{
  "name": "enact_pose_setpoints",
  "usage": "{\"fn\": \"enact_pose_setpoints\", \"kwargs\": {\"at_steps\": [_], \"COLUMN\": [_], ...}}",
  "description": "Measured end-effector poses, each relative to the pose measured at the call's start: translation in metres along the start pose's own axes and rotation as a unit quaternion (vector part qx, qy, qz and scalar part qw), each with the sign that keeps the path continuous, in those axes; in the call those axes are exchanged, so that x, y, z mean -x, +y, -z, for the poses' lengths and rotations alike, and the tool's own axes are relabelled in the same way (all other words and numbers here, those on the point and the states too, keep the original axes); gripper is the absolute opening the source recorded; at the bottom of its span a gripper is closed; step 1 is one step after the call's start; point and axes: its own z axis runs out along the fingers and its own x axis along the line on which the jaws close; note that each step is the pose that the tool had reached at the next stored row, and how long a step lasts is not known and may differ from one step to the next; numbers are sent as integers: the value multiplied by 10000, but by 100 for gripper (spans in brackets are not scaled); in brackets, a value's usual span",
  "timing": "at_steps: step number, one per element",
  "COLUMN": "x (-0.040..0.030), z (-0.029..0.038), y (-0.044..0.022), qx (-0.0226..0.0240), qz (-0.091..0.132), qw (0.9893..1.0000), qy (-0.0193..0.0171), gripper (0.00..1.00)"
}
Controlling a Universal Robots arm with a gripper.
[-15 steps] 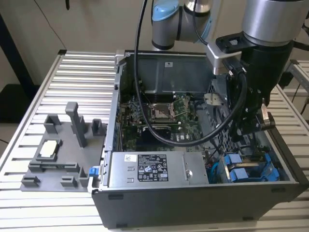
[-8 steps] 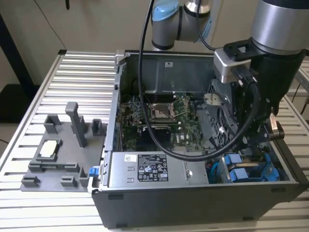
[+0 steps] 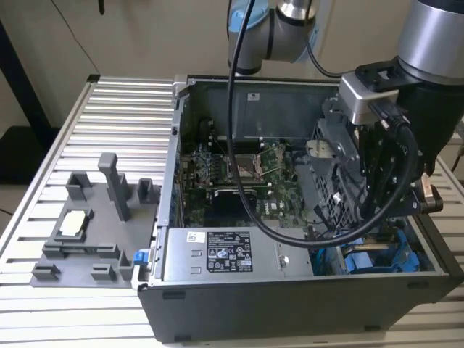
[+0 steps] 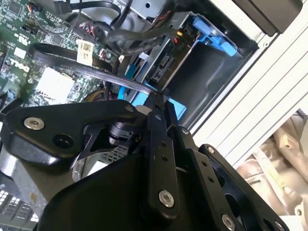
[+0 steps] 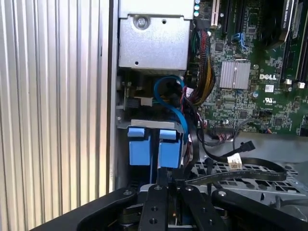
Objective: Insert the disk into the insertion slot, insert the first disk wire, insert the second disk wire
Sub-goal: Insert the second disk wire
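In the exterior view, the robot arm's gripper [image 3: 377, 206] reaches down into the open computer case [image 3: 290, 304] on the ribbed desk [image 3: 116, 123], at the grey drive cage [image 3: 337, 174] toward the exterior view's right; blue carrier plastic [image 3: 380, 257] shows low in the case beside the silver power supply [image 3: 232, 255], and a grey fixture tray [image 3: 90, 225] lies on the desk to the exterior view's left. In the second wrist view, the fingers [image 4: 159, 120] are pressed together, their tips on a flat black wire [image 4: 77, 65] beside the disk [image 4: 168, 108] in its blue frame, seated in the insertion slot [image 4: 202, 72]. In the first wrist view, the fingers [image 5: 163, 180] sit just beside two blue carrier fronts [image 5: 154, 144], the motherboard [image 5: 250, 82] alongside.
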Motion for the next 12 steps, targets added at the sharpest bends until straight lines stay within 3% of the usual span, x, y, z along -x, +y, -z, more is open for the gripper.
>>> {"fn": "enact_pose_setpoints", "kwargs": {"at_steps": [6,12], "x": [-35,-37], "z": [-21,-27], "y": [-142,-166], "qx": [159,185], "qz": [11,13], "qw": [9999,9998], "qy": [-10,-14], "gripper": [16,16]}}
